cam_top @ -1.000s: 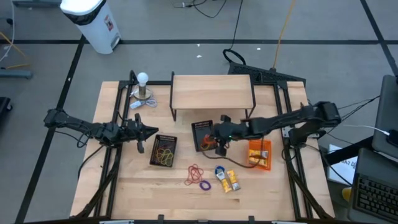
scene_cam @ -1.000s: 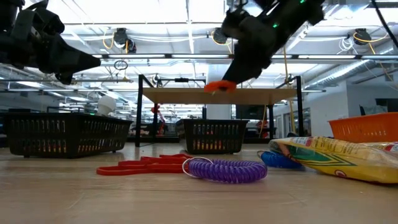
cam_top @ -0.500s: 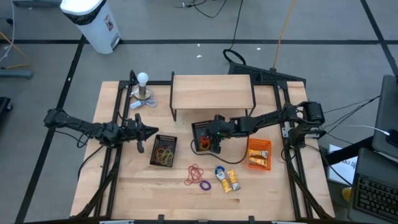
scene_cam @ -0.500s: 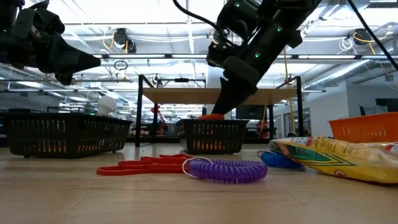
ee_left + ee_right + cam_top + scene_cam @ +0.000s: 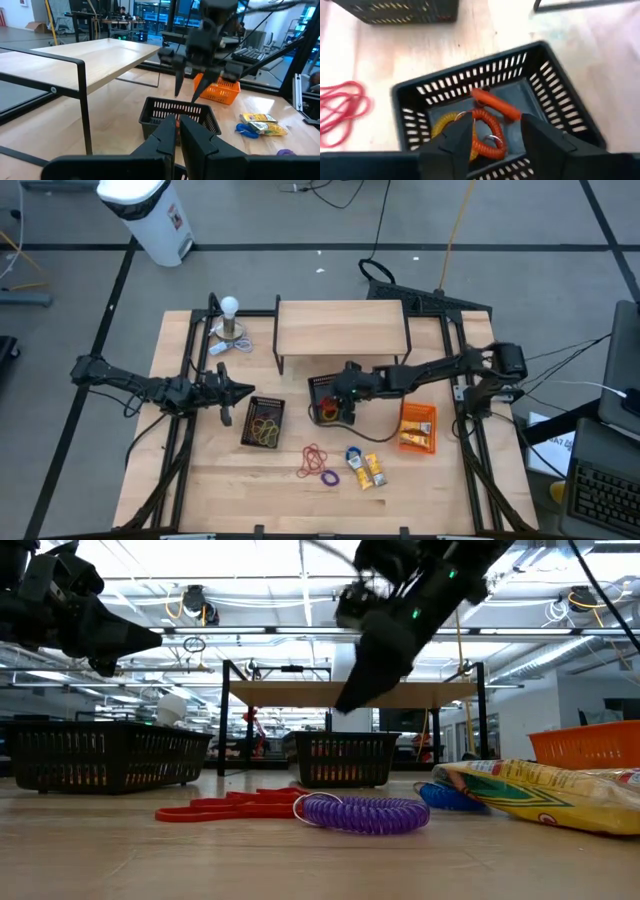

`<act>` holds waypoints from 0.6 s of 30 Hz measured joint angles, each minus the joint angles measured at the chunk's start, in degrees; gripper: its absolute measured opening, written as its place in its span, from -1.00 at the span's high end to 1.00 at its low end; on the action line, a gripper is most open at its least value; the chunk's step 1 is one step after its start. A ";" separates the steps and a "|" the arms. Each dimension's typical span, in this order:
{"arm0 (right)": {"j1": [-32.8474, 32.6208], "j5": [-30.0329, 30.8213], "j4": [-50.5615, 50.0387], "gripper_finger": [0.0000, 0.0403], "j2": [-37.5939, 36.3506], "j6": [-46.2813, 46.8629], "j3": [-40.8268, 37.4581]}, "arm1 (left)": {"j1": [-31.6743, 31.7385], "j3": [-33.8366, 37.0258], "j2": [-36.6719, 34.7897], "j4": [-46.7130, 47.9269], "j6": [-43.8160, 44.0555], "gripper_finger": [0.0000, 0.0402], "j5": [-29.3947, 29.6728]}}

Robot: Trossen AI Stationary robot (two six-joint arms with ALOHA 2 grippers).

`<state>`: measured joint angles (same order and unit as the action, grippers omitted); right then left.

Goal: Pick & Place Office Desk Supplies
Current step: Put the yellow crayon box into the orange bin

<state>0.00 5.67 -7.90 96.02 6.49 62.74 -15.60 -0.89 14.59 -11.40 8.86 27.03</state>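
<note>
orange coil in the middle basket

an orange coil band (image 5: 489, 112) is seen lying inside the black basket (image 5: 325, 398) at mid worktop (image 5: 300, 495), beside a yellow coil (image 5: 445, 125). the right gripper (image 5: 349, 392) is held just above that basket, jaws parted and empty. red bands (image 5: 315, 458), a purple coil (image 5: 330, 477) and yellow packets (image 5: 371, 471) lie nearer the front edge. the left gripper (image 5: 237, 391) is held near a second basket (image 5: 264, 422), jaws closed on nothing.

right pincer (image 5: 345, 700) motion-blurred in low view, orange coil (image 5: 487, 131) hidden in the basket
</note>
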 joint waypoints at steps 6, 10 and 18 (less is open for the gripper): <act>-2.28 0.12 -3.05 0.16 -14.28 -2.57 -0.02 | 0.00 0.00 0.00 0.00 -1.12 0.87 0.00; -3.85 0.07 -5.91 0.43 -26.40 -4.80 -0.02 | -0.02 0.00 0.02 0.13 -2.72 0.87 0.02; -6.96 0.09 -6.72 0.94 -48.79 -8.53 -4.87 | 0.00 0.00 0.01 0.13 -4.06 0.87 0.04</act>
<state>-6.96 5.76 -14.61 47.23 -2.04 57.87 -15.59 -0.89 14.61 -11.27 4.80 27.07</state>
